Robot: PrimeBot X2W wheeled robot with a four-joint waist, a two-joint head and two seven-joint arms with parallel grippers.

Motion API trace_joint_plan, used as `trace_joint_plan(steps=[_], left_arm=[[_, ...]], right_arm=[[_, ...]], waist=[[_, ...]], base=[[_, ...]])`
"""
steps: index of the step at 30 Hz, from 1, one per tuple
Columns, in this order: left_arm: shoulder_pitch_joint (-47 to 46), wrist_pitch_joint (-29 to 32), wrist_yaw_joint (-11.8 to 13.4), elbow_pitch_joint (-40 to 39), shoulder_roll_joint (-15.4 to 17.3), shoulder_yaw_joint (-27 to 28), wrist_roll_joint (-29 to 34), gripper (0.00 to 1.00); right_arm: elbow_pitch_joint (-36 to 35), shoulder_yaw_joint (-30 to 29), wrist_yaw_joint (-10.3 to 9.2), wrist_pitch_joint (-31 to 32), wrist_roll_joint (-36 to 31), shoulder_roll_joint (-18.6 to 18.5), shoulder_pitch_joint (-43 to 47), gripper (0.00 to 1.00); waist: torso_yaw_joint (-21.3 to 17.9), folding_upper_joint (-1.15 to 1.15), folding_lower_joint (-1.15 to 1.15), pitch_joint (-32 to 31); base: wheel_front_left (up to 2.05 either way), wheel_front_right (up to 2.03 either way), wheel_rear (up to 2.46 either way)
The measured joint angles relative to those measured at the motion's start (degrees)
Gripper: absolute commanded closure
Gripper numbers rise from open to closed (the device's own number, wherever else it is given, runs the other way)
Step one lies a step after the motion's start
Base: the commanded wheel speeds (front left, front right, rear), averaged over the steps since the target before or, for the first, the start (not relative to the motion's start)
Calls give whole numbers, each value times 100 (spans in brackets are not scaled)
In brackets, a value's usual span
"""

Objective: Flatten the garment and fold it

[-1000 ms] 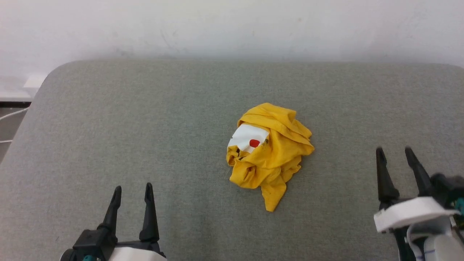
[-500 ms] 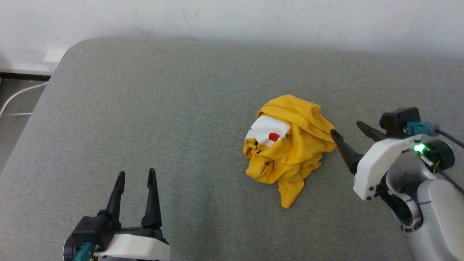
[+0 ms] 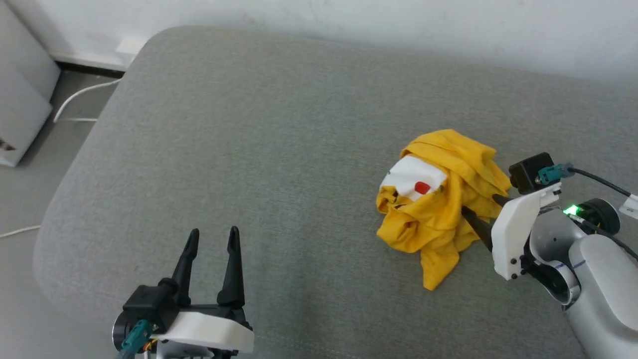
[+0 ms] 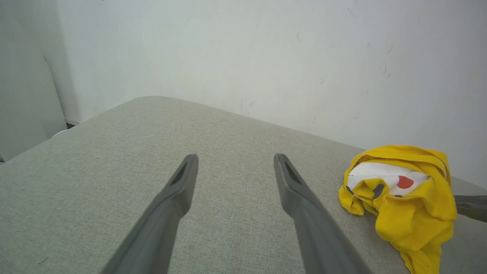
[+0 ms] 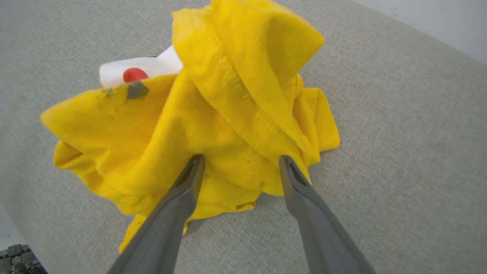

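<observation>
Right gripper (image 3: pixel 481 206) stands with its fingers spread and nothing between them, its tips at the right edge of the garment (image 3: pixel 438 214) in the head view. The left gripper (image 3: pixel 213 231) is spread and bare as well, low at the left over the cushion (image 3: pixel 249 149) and well apart from the cloth. The garment lies as a crumpled yellow heap on the right part of the cushion, with a white patch (image 3: pixel 411 177) bearing a red dot (image 3: pixel 422 188) turned up on its left side and one loose tail trailing toward the robot. In the left wrist view the left fingers point across grey cushion toward the wall (image 4: pixel 266 57); the heap sits off to their right, and a dark finger of the right gripper shows just past it. In the right wrist view the two fingers straddle a bunch of yellow folds, one tip at the middle of the heap and the other beside a stitched hem (image 5: pixel 236 91). They seem to touch the cloth, though I cannot tell whether they press into it, and nothing is pinched. I judge the task to be at its very start: a first grasp is being lined up, no part lies flat, and all the flattening and folding is left.
</observation>
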Motion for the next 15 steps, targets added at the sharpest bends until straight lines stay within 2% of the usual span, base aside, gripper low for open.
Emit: trace_joint_plan(steps=[5,6,7,9,15], left_arm=[[-92,0,0,47,-1,-83,0,0],[-113,0,1,52,-1,-97,-2,0],[-118,0,2,54,-1,-105,-11,0],[-118,0,9,63,-1,-118,-52,0],[-80,0,67,82,-1,-64,-51,0]], right_arm=[[614,44,0,-383,-10,130,-264,0],[727,46,0,-430,-9,156,-295,3],[821,47,0,-486,-14,178,-320,52],[982,45,0,-600,-56,201,-363,100],[1082,187,0,-886,-74,178,-548,100]], waist=[[237,0,0,63],[277,0,0,77],[311,0,0,92],[367,0,0,117],[356,0,0,62]], base=[[0,0,0],[0,0,0],[0,0,0],[0,0,0],[0,0,0]])
